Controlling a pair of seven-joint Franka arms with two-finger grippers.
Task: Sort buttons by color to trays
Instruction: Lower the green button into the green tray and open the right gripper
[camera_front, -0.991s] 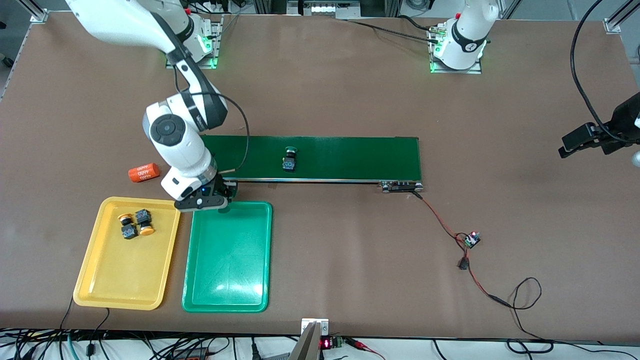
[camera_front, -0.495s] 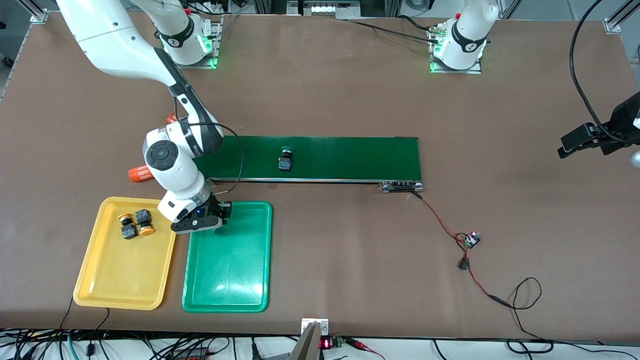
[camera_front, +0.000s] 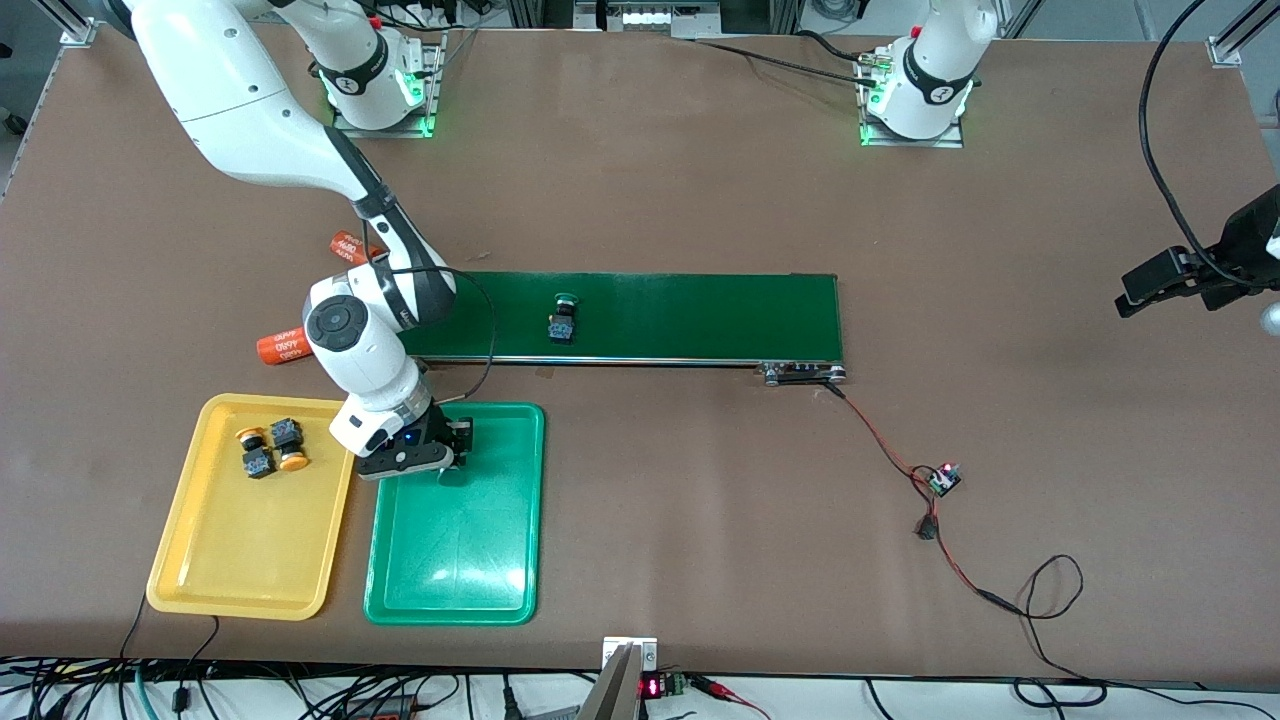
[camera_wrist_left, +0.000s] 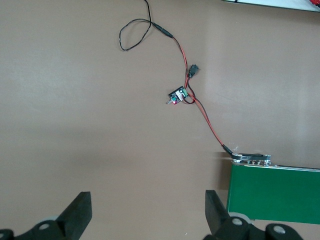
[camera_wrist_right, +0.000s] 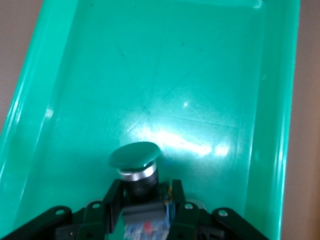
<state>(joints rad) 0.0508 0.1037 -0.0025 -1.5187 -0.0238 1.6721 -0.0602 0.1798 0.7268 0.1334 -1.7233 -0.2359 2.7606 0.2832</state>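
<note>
Front view: right gripper (camera_front: 437, 466) w/ a green button, at belt edge 1 s ago, now over green tray (camera_front: 455, 560) at its 12 o'clock, drop due; left wrist: left gripper (camera_wrist_left: 145, 215) apart, idle; right wrist: fingers clamped on green button (camera_wrist_right: 135, 167).

High front view over the whole table (camera_front: 700, 200); downward wrist views, conveyor belt (camera_front: 650, 315) shared.

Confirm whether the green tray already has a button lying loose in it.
No: the right wrist view shows the green tray bare, and the only green button over it is held in the right gripper.
</note>
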